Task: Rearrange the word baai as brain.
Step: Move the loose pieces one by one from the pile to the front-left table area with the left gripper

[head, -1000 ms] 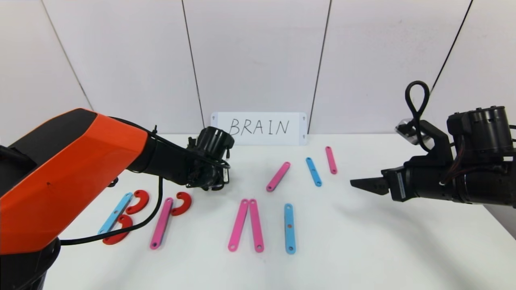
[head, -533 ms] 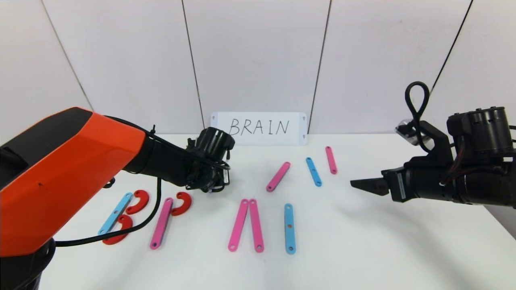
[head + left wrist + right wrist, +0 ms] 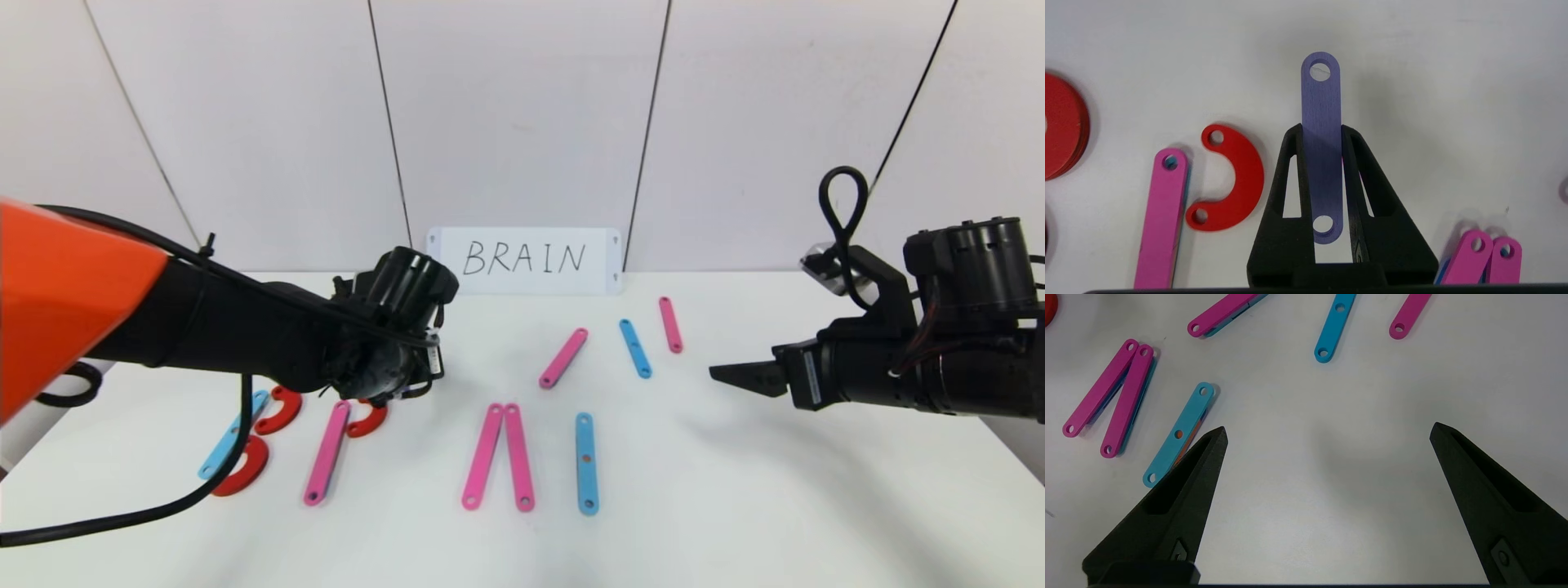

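The word lies in pieces on the white table. At left are a blue strip [image 3: 233, 433] with two red half-rings [image 3: 277, 408], then a pink strip [image 3: 326, 451] with a red half-ring [image 3: 1229, 179]. Two pink strips [image 3: 498, 456] form a narrow peak at centre, with a blue strip [image 3: 586, 462] beside them. My left gripper [image 3: 1322, 130] is shut on a short purple strip [image 3: 1320, 106] and holds it above the table next to that red half-ring. My right gripper [image 3: 1327, 433] is open and empty, hovering at the right.
A white card [image 3: 526, 260] lettered BRAIN stands at the back wall. Three loose strips lie behind the word: pink [image 3: 563, 358], blue [image 3: 634, 348] and pink [image 3: 670, 324]. The left arm's black cable [image 3: 163, 510] trails over the front left of the table.
My left arm has swung up and left, carrying its gripper from behind the second letter to just over its red half-ring. The right arm has not moved.
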You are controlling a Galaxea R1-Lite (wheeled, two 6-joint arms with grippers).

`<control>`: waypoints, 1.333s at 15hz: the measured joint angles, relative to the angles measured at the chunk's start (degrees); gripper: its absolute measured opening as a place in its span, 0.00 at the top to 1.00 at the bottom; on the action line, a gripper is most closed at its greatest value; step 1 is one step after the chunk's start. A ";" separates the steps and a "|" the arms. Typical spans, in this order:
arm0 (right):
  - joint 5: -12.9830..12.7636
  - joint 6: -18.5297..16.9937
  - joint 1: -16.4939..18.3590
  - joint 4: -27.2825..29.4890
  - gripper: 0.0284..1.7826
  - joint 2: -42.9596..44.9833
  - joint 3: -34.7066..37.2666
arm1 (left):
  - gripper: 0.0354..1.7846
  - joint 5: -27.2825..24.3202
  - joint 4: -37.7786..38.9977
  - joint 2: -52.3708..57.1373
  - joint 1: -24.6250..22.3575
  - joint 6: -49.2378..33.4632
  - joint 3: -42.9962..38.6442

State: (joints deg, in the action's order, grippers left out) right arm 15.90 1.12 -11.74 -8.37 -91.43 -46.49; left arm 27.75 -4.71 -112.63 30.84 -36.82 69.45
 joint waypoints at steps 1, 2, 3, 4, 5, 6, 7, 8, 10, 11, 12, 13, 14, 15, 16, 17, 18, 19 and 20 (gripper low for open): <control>-0.02 -0.02 0.00 0.00 0.03 -0.02 0.00 | 0.86 1.27 -0.61 1.85 0.88 -0.94 -2.00; 0.00 0.00 -0.02 0.00 0.03 -0.09 0.00 | 0.86 3.43 -0.88 3.36 1.88 -2.51 -3.90; 0.00 0.00 -0.02 0.00 0.03 -0.13 0.00 | 0.86 5.71 -0.99 4.47 2.73 -4.04 -5.69; 0.00 -0.02 0.00 0.00 0.03 -0.16 -0.02 | 0.87 7.42 -0.99 5.38 3.28 -5.35 -7.74; -0.02 0.00 0.00 0.00 0.03 -0.22 -0.06 | 0.86 8.13 -1.00 5.96 3.63 -6.38 -9.64; 0.00 -0.02 -0.02 0.00 0.03 -0.30 -0.06 | 0.86 8.36 -1.00 6.53 3.94 -7.62 -11.43; 0.00 -0.02 -0.02 0.00 0.03 -0.40 -0.09 | 0.86 8.39 -1.00 6.95 4.22 -8.80 -12.67; -0.02 0.00 -0.02 0.02 0.03 -0.46 -0.09 | 0.86 8.36 -1.07 7.25 4.71 -9.73 -13.56; -0.02 0.00 -0.02 0.02 0.03 -0.55 -0.09 | 0.86 8.28 -2.34 7.56 5.78 -12.30 -14.52; 0.00 0.00 -0.02 0.00 0.03 -0.63 -0.09 | 0.86 8.13 -3.95 7.61 6.34 -14.53 -14.58; 0.00 0.00 -0.02 0.00 0.03 -0.72 -0.16 | 0.86 8.00 -5.49 7.58 7.00 -16.82 -14.54; 0.00 -0.02 -0.02 0.00 0.03 -0.79 -0.16 | 0.87 7.97 -6.10 7.40 7.44 -18.55 -14.46; 0.00 0.00 -0.02 -0.02 0.03 -0.83 -0.17 | 0.86 7.97 -6.27 7.14 7.69 -19.77 -14.43; -0.02 -0.02 0.00 0.00 0.03 -0.88 -0.17 | 0.86 7.83 -6.38 6.86 7.85 -20.59 -14.46; -0.02 0.00 0.00 -0.02 0.03 -0.88 -0.17 | 0.86 7.56 -6.45 6.66 7.89 -21.33 -14.60; 0.00 0.00 0.00 -0.02 0.03 -0.88 -0.17 | 0.86 6.99 -6.47 6.51 7.91 -22.03 -14.80; 0.00 -0.02 0.00 0.00 0.03 -0.88 -0.17 | 0.86 6.38 -6.47 6.42 7.89 -22.39 -14.99; 0.00 -0.02 0.00 0.00 0.03 -0.88 -0.17 | 0.86 5.63 -6.47 6.29 7.58 -22.66 -15.10; 0.00 -0.02 0.00 -0.02 0.03 -0.88 -0.16 | 0.86 5.11 -6.45 6.16 7.05 -22.75 -15.18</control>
State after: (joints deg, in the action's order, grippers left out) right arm 15.90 1.10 -11.74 -8.40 -92.31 -46.65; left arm 32.85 -11.15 -106.47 37.89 -59.56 54.27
